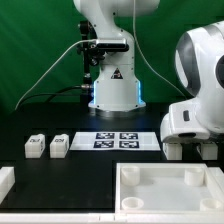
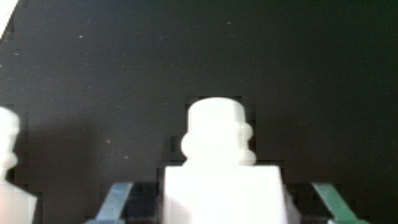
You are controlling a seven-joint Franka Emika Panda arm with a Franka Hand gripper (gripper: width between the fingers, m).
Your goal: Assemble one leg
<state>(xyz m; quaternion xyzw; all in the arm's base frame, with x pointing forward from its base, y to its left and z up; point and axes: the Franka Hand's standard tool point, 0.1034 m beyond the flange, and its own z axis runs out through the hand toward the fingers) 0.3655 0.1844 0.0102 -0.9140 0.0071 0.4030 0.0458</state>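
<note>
Gripper (image 2: 222, 192) is closed on one leg: one finger (image 2: 121, 200) on each side of it. The leg is on the black table (image 2: 107, 60), with the edge of a second white post (image 2: 7, 140) near it. Exterior view: two more legs (image 1: 34, 147) (image 1: 59, 146) sit side by side at the exterior view's left, apart from one marker board (image 1: 120, 140). One tray (image 1: 165, 172) is in front, and the gripper (image 1: 187, 150) is at the right.

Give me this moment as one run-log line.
step: assemble one leg | gripper: closed on leg | another leg alongside, untouched
</note>
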